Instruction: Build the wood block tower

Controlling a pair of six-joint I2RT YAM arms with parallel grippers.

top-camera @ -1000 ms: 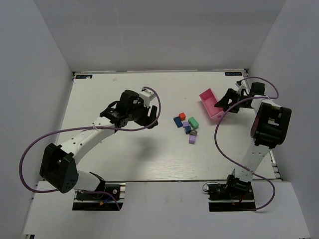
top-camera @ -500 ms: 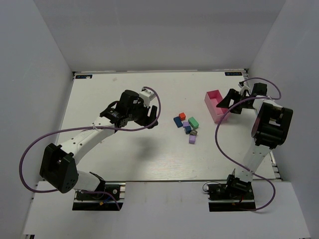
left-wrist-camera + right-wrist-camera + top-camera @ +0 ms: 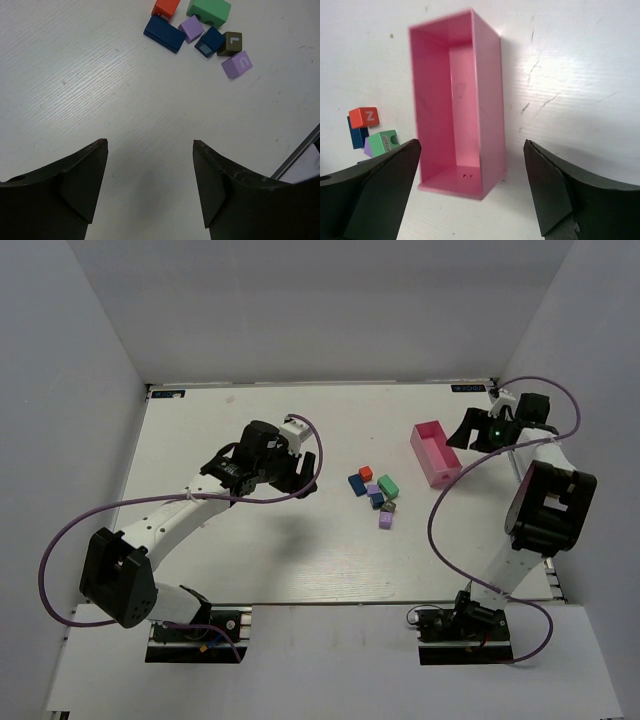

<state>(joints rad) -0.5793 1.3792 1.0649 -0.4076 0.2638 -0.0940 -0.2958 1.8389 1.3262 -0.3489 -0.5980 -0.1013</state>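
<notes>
at the near edge of the white table (image 3: 250,560) the two arms rise from their bases, each trailing a purple cable (image 3: 60,540). the left arm reaches over the left half of the table. the left gripper (image 3: 150,145) hangs above bare tabletop, jaws apart with nothing between them, pointing toward the blocks.

the blocks lie loose near the middle of the table, just to the right of the left gripper, all flat on the surface in one layer. nearest is the purple block (image 3: 237,64), showing a letter u on top and sitting a little apart from the rest. just beyond it is the dark olive block (image 3: 229,43), marked l, pressed against the small dark blue block (image 3: 209,41). next comes the lilac block (image 3: 191,27), wedged between the small dark blue block and the long blue block (image 3: 164,33). the green block (image 3: 209,11) lies to the right of the lilac one. the red block (image 3: 366,473) is the farthest of the cluster, close to the long blue block's far end.

farther right, well apart from the blocks, the pink tray (image 3: 435,452) rests on the table with its open side up.

at the far right, the right gripper (image 3: 470,430) hovers just beyond the tray, jaws spread wide and holding nothing.
</notes>
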